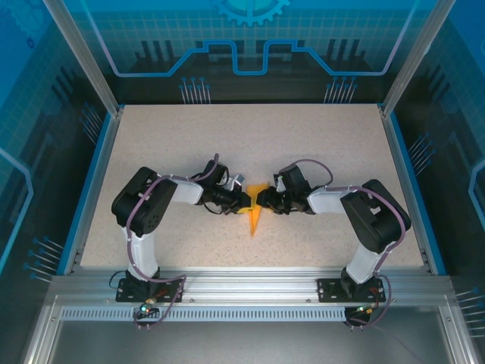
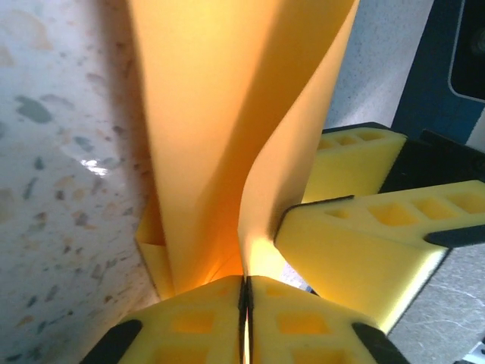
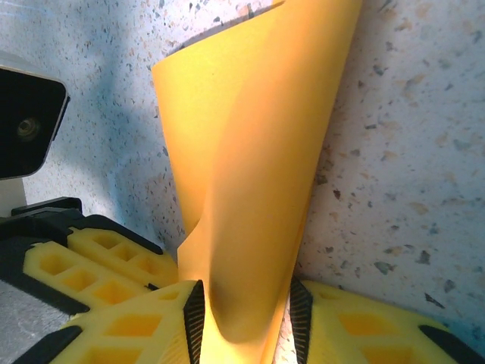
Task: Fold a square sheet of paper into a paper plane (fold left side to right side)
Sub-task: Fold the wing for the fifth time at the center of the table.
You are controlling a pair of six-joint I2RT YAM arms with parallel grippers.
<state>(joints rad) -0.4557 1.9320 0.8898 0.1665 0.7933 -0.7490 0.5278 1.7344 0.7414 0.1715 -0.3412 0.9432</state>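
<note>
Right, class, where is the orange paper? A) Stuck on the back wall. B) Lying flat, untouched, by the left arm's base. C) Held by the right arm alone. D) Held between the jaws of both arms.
D: the orange paper is pinched from either side, the jaws of the left arm and the right arm both closed on it.

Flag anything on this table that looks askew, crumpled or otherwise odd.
The orange paper is not lying flat. The left tool pinches one edge, and the sheet bulges between the jaws of the right tool. Its layers bow apart in a loose curl rather than a crisp fold. No tear is visible.
</note>
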